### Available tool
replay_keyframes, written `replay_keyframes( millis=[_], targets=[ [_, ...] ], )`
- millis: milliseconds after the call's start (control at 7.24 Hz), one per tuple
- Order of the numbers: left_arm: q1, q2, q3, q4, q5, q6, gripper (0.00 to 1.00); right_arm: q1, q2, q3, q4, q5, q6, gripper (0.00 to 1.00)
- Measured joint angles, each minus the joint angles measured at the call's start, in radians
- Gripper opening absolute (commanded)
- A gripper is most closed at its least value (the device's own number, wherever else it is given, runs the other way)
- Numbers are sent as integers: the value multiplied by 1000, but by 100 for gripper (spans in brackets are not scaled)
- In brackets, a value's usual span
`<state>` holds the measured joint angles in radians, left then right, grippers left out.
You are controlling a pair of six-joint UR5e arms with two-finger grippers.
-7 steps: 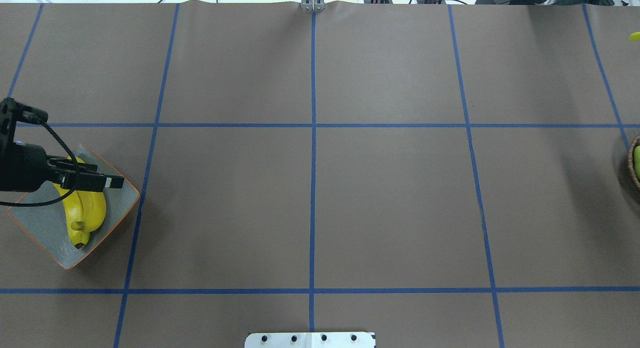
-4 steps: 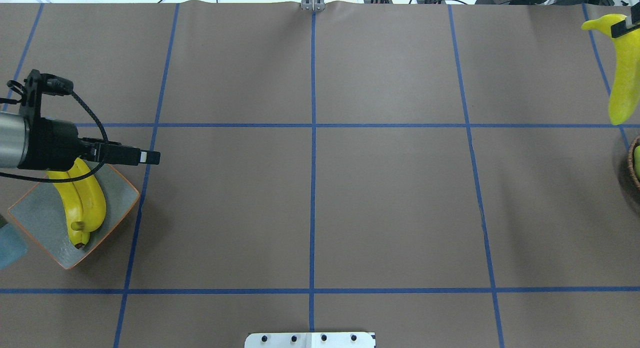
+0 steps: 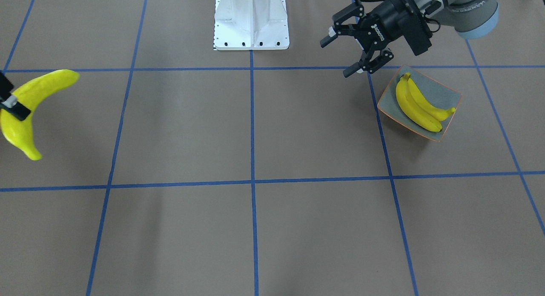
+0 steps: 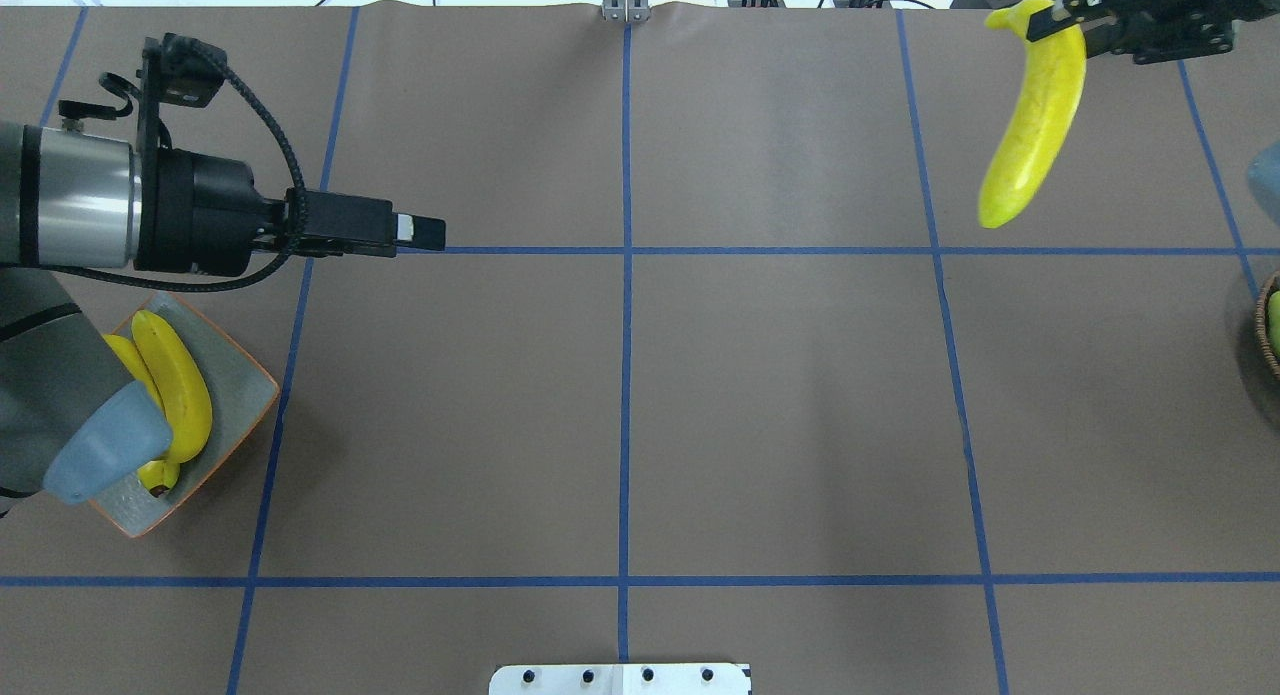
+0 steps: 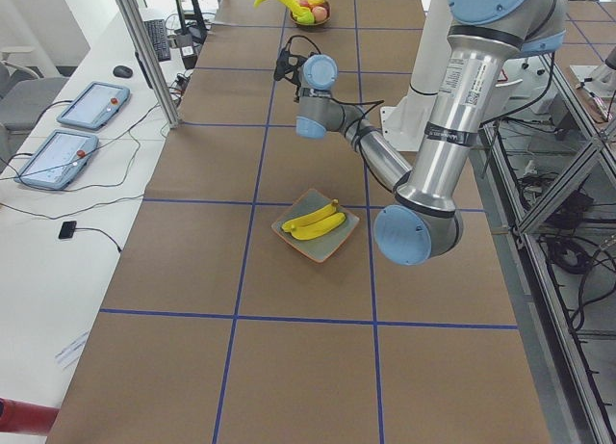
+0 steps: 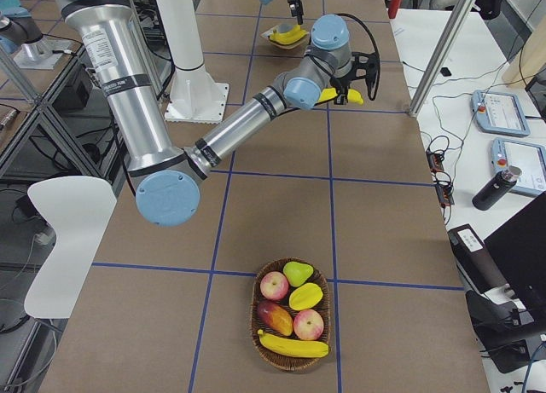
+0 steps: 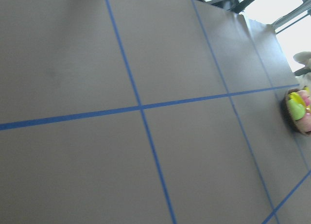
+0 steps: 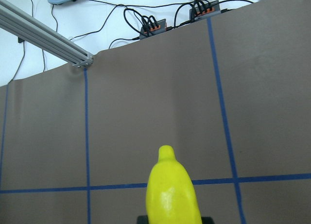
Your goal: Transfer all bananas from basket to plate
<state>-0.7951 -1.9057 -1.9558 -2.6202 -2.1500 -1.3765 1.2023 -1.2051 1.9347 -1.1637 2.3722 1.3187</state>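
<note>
Jutting out from the right gripper (image 4: pixel 1056 21) that clamped it, a banana (image 4: pixel 1030 115) likely awaited handover to the left gripper (image 3: pixel 337 56), spread wide.

the overhead camera looks forward and down from behind the robot (image 3: pixel 251 19); the front one faces it steeply from across the surface (image 4: pixel 800 425). 2 end cameras look along it, 2 are wrist-mounted. overhead and front share the plate (image 3: pixel 443 91).

Bright even light; soft shadows on table (image 4: pixel 780 425); left wrist view hazy.
</note>
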Motion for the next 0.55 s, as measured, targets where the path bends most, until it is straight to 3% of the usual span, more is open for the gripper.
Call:
replay_keyframes(
  millis=[276, 553],
  targets=[
    [54, -85, 8, -1, 6, -29, 100, -157, 82, 11, 46, -135, 199, 0],
    [90, -128, 10, -1, 8, -33, 100, -258, 151, 21, 52, -182, 285, 0]
  ],
)
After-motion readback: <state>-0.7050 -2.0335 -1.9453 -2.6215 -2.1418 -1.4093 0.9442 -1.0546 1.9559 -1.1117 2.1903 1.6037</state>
